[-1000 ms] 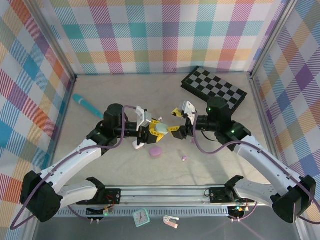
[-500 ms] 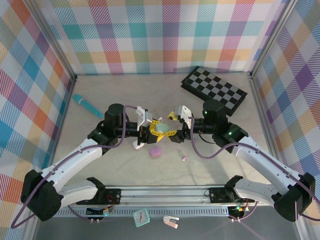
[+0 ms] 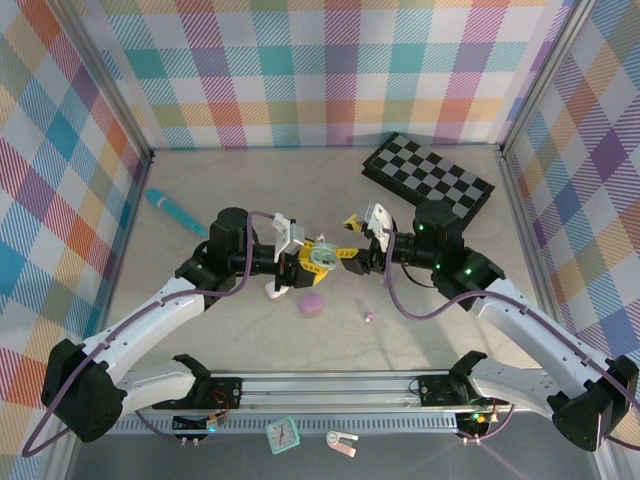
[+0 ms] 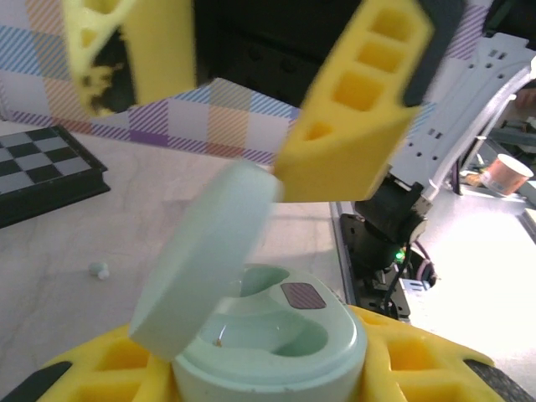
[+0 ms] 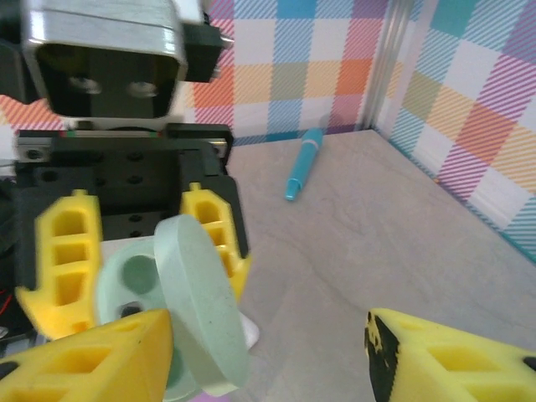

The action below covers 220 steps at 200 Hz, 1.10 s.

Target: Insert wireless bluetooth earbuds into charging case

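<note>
The work surface is a pale beige table (image 3: 250, 190), boxed in at the back and both sides by pastel plaid walls (image 3: 330, 70) on aluminium posts (image 3: 105, 78).

Above its middle, the left gripper (image 3: 312, 258) is clamped on the base of a mint green charging case (image 4: 276, 335). The case sits between the yellow fingers with its lid (image 4: 205, 255) hinged up and tilted.

The right gripper (image 3: 349, 240) faces the case from the other side. Its jaws are well parted and hold nothing. One yellow finger (image 4: 360, 109) is right at the lid's upper rim, though contact cannot be told.

In front of the mint case a closed lilac case (image 3: 312, 303) lies on the table, with a tiny lilac earbud (image 3: 368, 316) just right of it. In the left wrist view another pale earbud (image 4: 100, 270) lies on the bare table beyond the mint case.

Behind and right of the mint case a black-and-white checkerboard (image 3: 428, 178) lies against the back wall. Well to its left lies a teal pen (image 3: 175, 211).
</note>
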Tool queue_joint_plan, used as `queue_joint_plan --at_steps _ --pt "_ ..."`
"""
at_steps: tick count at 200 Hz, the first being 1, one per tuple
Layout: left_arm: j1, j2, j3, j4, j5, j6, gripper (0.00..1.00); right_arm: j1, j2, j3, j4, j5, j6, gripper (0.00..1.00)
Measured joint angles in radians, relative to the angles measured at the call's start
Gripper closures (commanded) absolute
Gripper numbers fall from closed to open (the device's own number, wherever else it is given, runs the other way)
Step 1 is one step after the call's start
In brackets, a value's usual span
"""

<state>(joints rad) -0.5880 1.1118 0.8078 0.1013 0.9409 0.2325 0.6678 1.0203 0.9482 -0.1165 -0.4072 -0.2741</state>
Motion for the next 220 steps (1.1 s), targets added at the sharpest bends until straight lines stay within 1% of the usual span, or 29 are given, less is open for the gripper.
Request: queue_joint_plan --at_steps 33,52,71,74,108,128,151,161,172,187,220 --pt "-0.001 -0.002 0.0 0.003 0.02 0.0 0.68 -0.001 0.031 0.0 0.0 0.01 0.004 0.47" --pt "-0.001 -0.002 0.0 0.003 0.021 0.0 0.68 -0.001 0.048 0.004 -0.009 -0.014 -0.002 0.51" --pt "-0.001 -0.002 0.0 0.004 0.028 0.0 0.68 -0.001 0.065 0.019 -0.035 -0.063 -0.031 0.63" --pt "-0.001 -0.002 0.0 0.004 0.028 0.0 0.68 -0.001 0.069 0.025 -0.043 -0.078 -0.033 0.67" --pt "-0.001 -0.002 0.0 0.006 0.033 0.0 0.68 -0.001 0.089 0.057 -0.089 -0.143 -0.077 0.87" --pt "-0.003 -0.003 0.0 0.007 0.042 0.0 0.68 -0.001 0.092 0.062 -0.098 -0.155 -0.088 0.96" --pt "-0.004 -0.003 0.0 0.007 0.043 0.0 0.67 -0.002 0.092 0.068 -0.108 -0.16 -0.097 1.0" --pt "-0.004 -0.003 0.0 0.008 0.043 0.0 0.65 -0.002 0.092 0.069 -0.11 -0.16 -0.099 1.0" --pt "-0.005 -0.003 0.0 0.01 0.04 0.0 0.54 -0.002 0.092 0.069 -0.11 -0.159 -0.101 1.0" --pt "-0.007 -0.003 0.0 0.013 0.034 0.003 0.43 -0.002 0.092 0.069 -0.109 -0.158 -0.1 1.0" --pt "-0.007 -0.004 -0.001 0.023 -0.006 0.002 0.34 -0.002 0.089 0.068 -0.083 -0.127 -0.092 1.0"
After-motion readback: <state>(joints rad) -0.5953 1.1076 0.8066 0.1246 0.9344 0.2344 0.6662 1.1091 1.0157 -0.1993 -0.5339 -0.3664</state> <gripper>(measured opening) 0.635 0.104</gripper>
